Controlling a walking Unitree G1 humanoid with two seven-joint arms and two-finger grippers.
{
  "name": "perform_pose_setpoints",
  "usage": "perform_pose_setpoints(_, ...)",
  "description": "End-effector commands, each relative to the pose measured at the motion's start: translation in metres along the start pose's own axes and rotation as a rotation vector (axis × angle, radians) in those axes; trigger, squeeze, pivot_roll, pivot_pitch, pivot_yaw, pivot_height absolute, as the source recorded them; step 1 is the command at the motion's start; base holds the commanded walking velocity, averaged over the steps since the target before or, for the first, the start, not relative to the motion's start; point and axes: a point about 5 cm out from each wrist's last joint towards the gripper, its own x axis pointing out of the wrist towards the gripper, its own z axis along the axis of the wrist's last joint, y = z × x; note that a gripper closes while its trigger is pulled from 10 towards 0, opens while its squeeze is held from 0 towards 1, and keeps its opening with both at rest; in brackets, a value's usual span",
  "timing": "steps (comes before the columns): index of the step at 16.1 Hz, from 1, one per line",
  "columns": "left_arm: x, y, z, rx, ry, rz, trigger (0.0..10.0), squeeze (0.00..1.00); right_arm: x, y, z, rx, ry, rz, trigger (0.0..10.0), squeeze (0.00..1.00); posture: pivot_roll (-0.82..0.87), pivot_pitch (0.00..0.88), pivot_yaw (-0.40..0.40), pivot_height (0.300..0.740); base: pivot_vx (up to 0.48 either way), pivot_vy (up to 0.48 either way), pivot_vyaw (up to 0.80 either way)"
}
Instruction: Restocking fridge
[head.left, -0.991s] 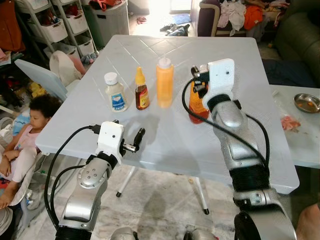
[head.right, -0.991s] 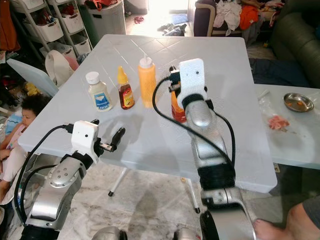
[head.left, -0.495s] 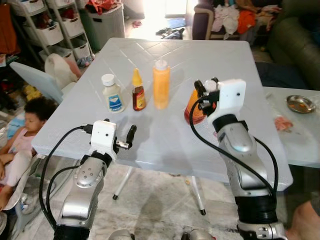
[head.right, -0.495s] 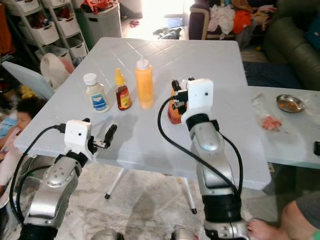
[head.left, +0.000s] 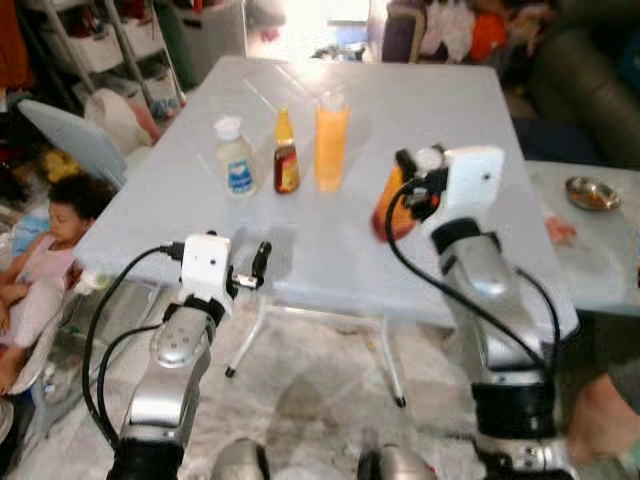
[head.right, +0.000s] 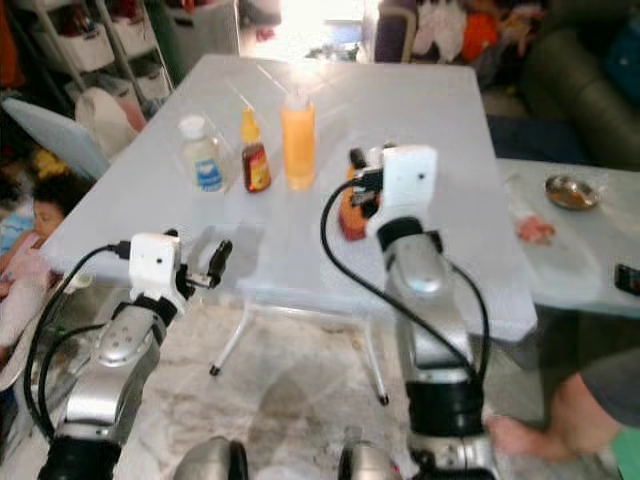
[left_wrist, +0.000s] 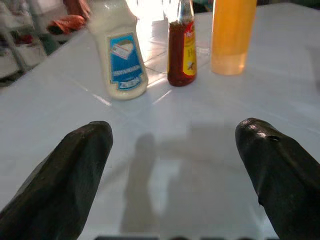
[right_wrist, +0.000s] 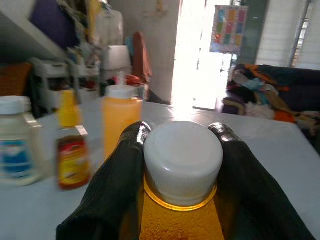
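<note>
A: The right end effector (right_wrist: 182, 165) is clamped on the neck of the orange white-capped jar (right_wrist: 183, 159), centre-right of the head view, over the white table (head.left: 330, 225).

B: Only a thin hold under the cap. If the jar tilts, it could slip out.

A: The left end effector (left_wrist: 175, 165) hangs with fingers spread, lower left, at the table edge.

B: A child (head.left: 55, 240) sits at far left. A wide turn is risky there.
</note>
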Motion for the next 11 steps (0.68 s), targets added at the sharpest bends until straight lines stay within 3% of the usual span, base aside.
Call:
perform_pose_setpoints(1,-0.0026,-0.0032,-0.0041,-0.005,0.009,0.001,10.0,0.00,-0.0012,-0.0004,0.0025,0.013,-0.008,-0.012,10.0,0.00,-0.04,0.000,0.023,0.740,-0.304,0.000,0.00)
perform_pose_setpoints(7,0.0031,-0.0029,-0.0021,-0.002,-0.003,-0.003,10.0,0.00,0.0032,-0.0029,0.0075,0.018,-0.030,-0.033,10.0,0.00,-0.04,0.000,0.017,0.740,-0.301,0.000,0.00)
perform_pose_setpoints(11,0.0011,-0.0051,-0.0033,-0.001,-0.007,-0.002,10.0,0.00,0.0058,-0.0013,0.0011,-0.068,-0.017,-0.032,10.0,0.00,-0.03,0.000,0.010,0.740,-0.289,0.000,0.00)
